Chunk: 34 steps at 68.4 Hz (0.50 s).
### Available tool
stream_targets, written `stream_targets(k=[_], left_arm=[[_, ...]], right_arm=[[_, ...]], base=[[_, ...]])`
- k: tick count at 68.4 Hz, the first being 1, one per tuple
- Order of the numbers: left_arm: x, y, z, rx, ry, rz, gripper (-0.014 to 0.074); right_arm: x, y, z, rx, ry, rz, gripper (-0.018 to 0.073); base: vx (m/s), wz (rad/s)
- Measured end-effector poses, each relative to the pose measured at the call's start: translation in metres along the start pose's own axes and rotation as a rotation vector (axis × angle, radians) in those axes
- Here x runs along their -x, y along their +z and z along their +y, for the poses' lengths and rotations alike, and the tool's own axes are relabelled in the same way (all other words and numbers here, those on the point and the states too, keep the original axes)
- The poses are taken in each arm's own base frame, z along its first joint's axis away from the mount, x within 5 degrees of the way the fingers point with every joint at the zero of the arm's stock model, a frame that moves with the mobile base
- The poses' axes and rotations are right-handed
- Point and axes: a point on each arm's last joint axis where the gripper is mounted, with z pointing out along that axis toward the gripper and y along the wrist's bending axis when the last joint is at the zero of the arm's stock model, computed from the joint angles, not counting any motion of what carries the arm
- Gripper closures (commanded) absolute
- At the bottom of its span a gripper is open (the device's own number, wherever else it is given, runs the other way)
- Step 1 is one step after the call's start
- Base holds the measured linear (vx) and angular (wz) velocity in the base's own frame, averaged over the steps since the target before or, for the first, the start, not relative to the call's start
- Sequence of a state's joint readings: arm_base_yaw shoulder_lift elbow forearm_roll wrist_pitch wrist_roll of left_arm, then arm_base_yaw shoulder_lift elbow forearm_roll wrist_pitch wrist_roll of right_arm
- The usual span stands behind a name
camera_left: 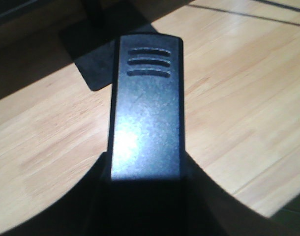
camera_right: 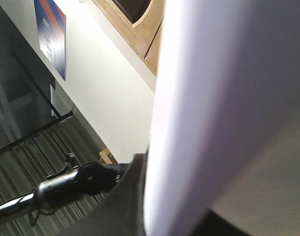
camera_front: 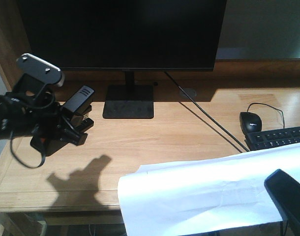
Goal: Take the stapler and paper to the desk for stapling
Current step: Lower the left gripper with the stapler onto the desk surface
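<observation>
Half done, at a guess: both things in hand and over the desk (camera_front: 165,137), neither set down yet. Grips the stapler (camera_front: 81,101) in the left gripper (camera_front: 74,122), clamped tight on its rear end, at nine o'clock in the front view and at eight o'clock of the monitor stand (camera_front: 129,102). Carries it aloft, nose tilted up toward one o'clock, judging by the shadow on the wood at six o'clock of it. Fills the left wrist view with the stapler's black top, three ribs at twelve o'clock, bare planks on either side.

Pinches the paper (camera_front: 204,191) in the right gripper (camera_front: 284,191) at five o'clock, closed on the sheet's right part, with only one dark finger plainly seen on top. Spreads the sheet over the desk's front edge, reaching toward the keyboard (camera_front: 280,137) and mouse (camera_front: 251,121) at three o'clock; resting on the wood or hovering, cannot tell. Shows in the right wrist view white sheet close against the lens on the right half, the room on the left.

Left to do: lay the paper flat on open wood at six o'clock of the monitor (camera_front: 125,34), let go, then bring the stapler onto it for stapling.
</observation>
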<state>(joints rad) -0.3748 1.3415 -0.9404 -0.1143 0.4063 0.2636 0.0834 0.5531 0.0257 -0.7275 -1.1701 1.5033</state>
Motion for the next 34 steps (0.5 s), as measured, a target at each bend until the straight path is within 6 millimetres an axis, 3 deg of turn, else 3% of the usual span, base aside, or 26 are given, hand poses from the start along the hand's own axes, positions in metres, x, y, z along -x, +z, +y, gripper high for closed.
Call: stream_targets(k=[16, 34], left_arm=[[0.003, 0.039, 0.023, -0.09, -0.002, 0.08, 0.0603], [-0.002, 0.058, 0.054, -0.294, 0.077, 0.048, 0.0603]], right_arm=[[0.0, 0.0, 0.0, 0.0, 0.0, 0.0, 0.0564], [0.0, 0.0, 0.0, 0.0, 0.0, 0.0, 0.0564]], base=[[0.0, 0.0], [0.0, 0.0]])
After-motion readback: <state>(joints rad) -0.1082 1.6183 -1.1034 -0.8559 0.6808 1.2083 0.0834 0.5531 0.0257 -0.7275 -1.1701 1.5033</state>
